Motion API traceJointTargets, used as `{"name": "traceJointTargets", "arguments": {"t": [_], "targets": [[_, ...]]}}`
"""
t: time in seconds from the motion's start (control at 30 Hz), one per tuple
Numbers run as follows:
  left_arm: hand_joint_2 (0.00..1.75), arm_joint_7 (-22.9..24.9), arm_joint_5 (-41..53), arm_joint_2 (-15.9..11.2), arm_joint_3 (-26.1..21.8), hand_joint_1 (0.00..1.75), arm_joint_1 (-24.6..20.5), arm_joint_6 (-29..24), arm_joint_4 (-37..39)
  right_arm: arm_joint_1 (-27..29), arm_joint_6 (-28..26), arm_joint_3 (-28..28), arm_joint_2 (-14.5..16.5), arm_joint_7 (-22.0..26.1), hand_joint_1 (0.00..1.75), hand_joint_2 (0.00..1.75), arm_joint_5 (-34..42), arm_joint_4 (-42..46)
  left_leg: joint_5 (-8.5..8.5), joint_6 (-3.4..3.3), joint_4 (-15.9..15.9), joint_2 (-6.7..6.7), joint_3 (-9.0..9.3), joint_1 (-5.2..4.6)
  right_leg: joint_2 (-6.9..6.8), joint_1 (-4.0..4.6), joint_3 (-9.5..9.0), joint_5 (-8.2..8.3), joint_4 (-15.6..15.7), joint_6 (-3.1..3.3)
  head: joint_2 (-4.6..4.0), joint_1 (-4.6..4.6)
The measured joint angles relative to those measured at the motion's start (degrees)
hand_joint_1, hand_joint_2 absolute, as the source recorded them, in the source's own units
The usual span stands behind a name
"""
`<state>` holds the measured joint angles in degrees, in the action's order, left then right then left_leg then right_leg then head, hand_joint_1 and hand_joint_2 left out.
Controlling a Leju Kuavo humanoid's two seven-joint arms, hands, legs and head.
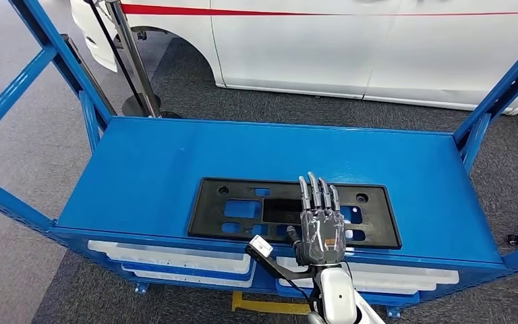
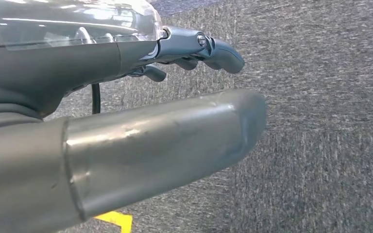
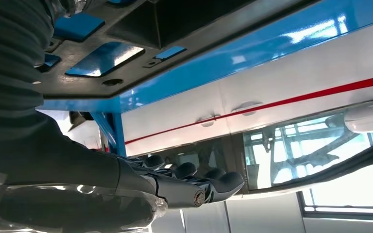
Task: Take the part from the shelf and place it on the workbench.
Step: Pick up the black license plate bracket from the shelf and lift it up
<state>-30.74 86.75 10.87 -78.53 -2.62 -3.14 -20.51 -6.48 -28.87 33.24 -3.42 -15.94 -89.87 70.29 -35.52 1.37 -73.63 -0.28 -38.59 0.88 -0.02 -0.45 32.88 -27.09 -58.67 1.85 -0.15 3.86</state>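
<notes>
The part (image 1: 294, 212), a flat black plastic plate with cutouts, lies near the front edge of the blue shelf (image 1: 148, 169). It looks light, stiff and smooth. The right hand (image 1: 320, 226) hovers over it, fingers straight and empty; its front rim seems the best hold.

The right robot hand (image 1: 322, 229) is built of dark grey segmented fingers on a grey, faceted back plate, carried on a glossy white forearm (image 1: 338, 297). A black bracket with a small white-faced block (image 1: 260, 246) is mounted beside the wrist, and a thin black cable is run along it. The left robot hand (image 2: 194, 51) is seen with a thick, scuffed grey thumb (image 2: 165, 141), darker rounded fingertips, a silver screw head and a clear cover.
</notes>
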Motion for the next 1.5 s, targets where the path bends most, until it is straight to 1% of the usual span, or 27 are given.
{"name": "traceJointTargets", "arguments": {"t": [0.03,0.07,0.13,0.17,0.23,0.33,0.4,0.47,0.5,0.53,0.57,0.63,0.67,0.7,0.73,0.83,1.03,1.1,1.13,1.17,1.2,1.23,1.27,1.3,1.4,1.47,1.5], "targets": [[0.00,0.0,0.0,0.0,0.0,0.00,0.1,0.0,0.0,0.0,0.0,0.0,0.0,0.1,0.00,1.75,0.0,-0.1,0.58,-0.03,-0.5,0.00,-0.42,0.00,0.02,0.07,-0.06,-0.06,0.0,0.04,0.00,0.00],[0.00,0.0,0.0,0.0,0.0,0.00,0.1,0.0,0.0,0.0,-0.1,0.0,0.1,0.1,0.00,1.75,0.0,-0.3,2.30,-0.15,1.4,0.00,0.32,0.00,0.06,0.13,-0.19,-0.15,-0.1,0.03,0.00,0.01],[0.00,0.0,0.0,-0.1,0.0,0.00,0.0,0.0,0.1,0.0,-0.1,-0.1,0.3,0.2,0.00,1.75,0.0,-0.4,6.49,-0.61,9.1,0.00,3.84,-0.08,0.14,0.27,-0.53,-0.40,-0.2,-0.16,0.00,0.00],[0.00,0.0,0.0,-0.1,0.0,0.00,0.0,0.0,0.1,0.0,-0.1,-0.1,0.4,0.4,0.00,1.75,0.0,-0.5,7.74,-0.88,12.6,-0.01,5.44,-0.18,0.18,0.39,-0.61,-0.54,-0.3,-0.34,0.00,-0.01],[0.00,0.0,0.0,-0.2,0.0,0.00,-0.1,0.0,0.1,0.1,-0.2,-0.4,0.6,0.8,0.00,1.75,0.0,-0.5,8.10,-1.31,15.3,-0.04,6.71,-0.42,0.20,0.58,-0.58,-0.62,-0.3,-0.81,0.00,-0.01],[0.00,0.0,0.0,-0.3,0.0,0.00,0.0,0.0,0.2,0.3,-0.4,-1.0,0.9,1.9,0.00,1.75,0.0,-0.4,8.47,-2.18,16.0,0.01,6.93,-0.17,0.20,0.57,-0.50,-1.04,-0.6,-1.51,0.00,-0.02],[0.00,0.0,0.0,-0.3,0.0,0.00,0.0,0.0,0.2,0.6,-0.9,-1.9,1.3,3.5,0.00,1.75,0.0,-0.2,8.76,-2.89,16.5,0.11,7.13,0.17,0.20,0.47,1.14,-3.52,-4.4,-1.97,0.00,-0.03],[0.00,0.0,0.0,-0.3,0.0,0.00,-0.1,0.0,0.2,1.0,-1.3,-2.9,1.8,4.8,0.00,1.75,0.0,0.1,8.74,-3.15,16.5,0.20,7.12,0.15,0.17,0.21,4.79,-7.11,-12.0,-2.38,0.00,-0.03],[0.00,0.0,0.0,-0.3,0.0,0.00,0.0,0.0,0.2,1.2,-1.4,-3.3,2.0,5.2,0.00,1.75,0.0,0.1,8.70,-3.15,16.5,0.21,7.14,0.14,0.16,0.06,6.44,-8.06,-15.2,-2.54,0.00,-0.03],[0.00,0.0,0.0,-0.3,0.0,0.00,0.0,0.0,0.3,1.5,-1.4,-3.6,2.2,5.4,0.00,1.75,0.0,0.2,8.65,-3.14,16.5,0.21,7.19,0.14,0.14,-0.06,7.25,-7.84,-16.4,-2.65,0.00,-0.03],[0.00,0.0,0.0,-0.3,0.0,0.00,0.0,0.0,0.3,1.7,-1.4,-3.9,2.3,5.5,0.00,1.75,0.0,0.3,8.58,-3.09,16.5,0.16,7.29,0.15,0.12,-0.17,6.90,-6.44,-15.3,-2.67,0.00,-0.03],[0.00,0.0,0.0,-0.3,0.0,0.00,0.0,0.0,0.3,1.8,-1.5,-4.3,2.5,5.6,0.00,1.75,0.0,0.6,8.34,-2.85,16.4,0.07,7.61,0.16,0.07,-0.31,3.57,-2.12,-7.9,-2.46,0.00,-0.04],[0.00,0.0,0.0,-0.3,0.0,0.00,0.0,0.0,0.3,1.8,-1.5,-4.4,2.7,5.6,0.00,1.75,0.0,0.7,8.17,-2.62,16.3,0.03,7.68,0.05,0.05,-0.21,1.84,-0.66,-4.1,-2.28,0.00,-0.04],[0.00,0.0,0.0,-0.3,0.0,0.00,-0.1,-0.1,0.3,1.9,-1.5,-4.6,2.8,5.6,0.00,1.75,0.0,0.8,8.06,-2.32,16.3,0.01,7.68,-0.04,0.07,-0.08,0.76,0.06,-1.7,-2.10,0.00,-0.03],[0.00,0.0,0.0,-0.3,0.0,0.00,-0.1,-0.1,0.3,1.9,-1.5,-4.7,2.9,5.6,0.00,1.75,0.0,0.9,7.99,-1.99,16.2,0.00,7.63,-0.13,0.13,0.05,0.34,0.11,-0.6,-1.92,0.00,-0.02],[0.00,0.0,0.0,-0.3,0.0,0.00,0.0,-0.1,0.3,2.1,-1.6,-4.8,3.1,5.7,0.00,1.75,0.0,1.0,7.97,-1.36,16.3,-0.01,7.62,-0.12,0.33,0.24,0.41,0.00,-0.5,-1.56,0.00,-0.01],[0.00,0.0,0.0,-0.3,0.0,0.00,-0.1,-0.1,0.3,2.1,-1.7,-4.9,3.2,6.0,0.00,1.75,0.1,1.1,7.94,-1.13,16.3,0.00,7.70,-0.05,0.35,0.24,0.38,0.06,-0.4,-1.33,0.00,-0.01],[0.00,-0.1,0.0,-0.3,0.0,0.00,-0.1,-0.1,0.4,2.2,-2.0,-5.2,3.7,7.2,0.00,1.75,0.7,1.7,6.32,-0.67,14.2,0.03,6.83,0.09,0.25,0.02,0.17,0.24,0.0,-0.65,0.00,-0.01],[0.00,-0.1,-0.1,-0.4,0.0,0.00,-0.1,-0.1,0.4,2.2,-2.4,-5.3,3.9,8.4,0.00,1.75,1.8,2.5,4.18,-0.37,9.9,0.04,4.81,0.16,0.18,-0.03,0.08,0.28,0.1,-0.25,0.00,-0.01],[0.00,-0.2,-0.1,-0.4,0.0,0.00,0.0,-0.1,0.4,2.4,-3.0,-5.4,4.3,10.1,0.00,1.75,4.2,4.4,4.02,-0.37,8.1,0.06,3.83,0.22,0.16,0.06,-0.08,0.18,0.1,0.03,0.00,0.00],[0.00,-0.2,-0.2,-0.4,0.0,0.00,0.0,-0.1,0.4,2.5,-3.6,-5.5,4.5,11.5,0.00,1.75,6.5,6.4,4.87,-0.60,8.4,0.07,3.76,0.18,0.17,0.21,-0.21,0.01,0.0,0.10,0.00,0.00],[0.00,-0.2,-0.3,-0.4,0.0,0.00,0.1,-0.1,0.4,2.7,-4.2,-5.5,4.6,12.8,0.00,1.75,8.8,8.4,5.90,-0.92,9.6,0.08,4.15,0.04,0.19,0.48,-0.32,-0.18,-0.2,0.02,0.00,-0.01],[0.00,-0.3,-0.4,-0.5,0.0,0.00,0.1,-0.2,0.4,2.8,-4.6,-5.5,4.7,13.6,0.00,1.75,10.2,10.2,8.10,-1.33,13.8,0.08,5.96,-0.12,0.25,0.61,-0.38,-0.31,-0.3,-0.17,0.00,-0.01],[0.00,-0.3,-0.5,-0.5,0.0,0.00,0.1,-0.2,0.4,2.8,-4.6,-5.5,4.8,13.7,0.00,1.75,10.4,11.0,8.38,-1.56,15.4,0.07,6.66,-0.29,0.27,0.64,-0.32,-0.33,-0.3,-0.42,0.00,-0.02],[0.00,-0.3,-0.5,-0.5,0.0,0.00,0.2,-0.3,0.4,3.0,-4.7,-5.5,4.8,13.8,0.00,1.75,10.7,12.8,8.57,-2.09,16.1,0.06,6.88,-0.28,0.30,0.54,-0.23,-0.38,-0.3,-1.32,0.00,-0.02],[0.00,-0.3,-0.5,-0.4,0.0,0.00,0.2,-0.3,0.4,3.1,-4.7,-5.5,4.8,13.8,0.00,1.75,10.7,13.6,8.96,-2.73,16.7,0.19,7.09,0.05,0.29,0.47,0.82,-2.29,-3.0,-1.91,0.00,-0.03],[0.00,-0.3,-0.5,-0.4,0.0,0.00,0.2,-0.3,0.4,3.1,-4.8,-5.5,4.8,13.8,0.00,1.75,10.8,13.8,9.06,-2.93,16.8,0.28,7.13,0.13,0.28,0.32,2.17,-4.07,-6.0,-2.17,0.00,-0.04]]}}
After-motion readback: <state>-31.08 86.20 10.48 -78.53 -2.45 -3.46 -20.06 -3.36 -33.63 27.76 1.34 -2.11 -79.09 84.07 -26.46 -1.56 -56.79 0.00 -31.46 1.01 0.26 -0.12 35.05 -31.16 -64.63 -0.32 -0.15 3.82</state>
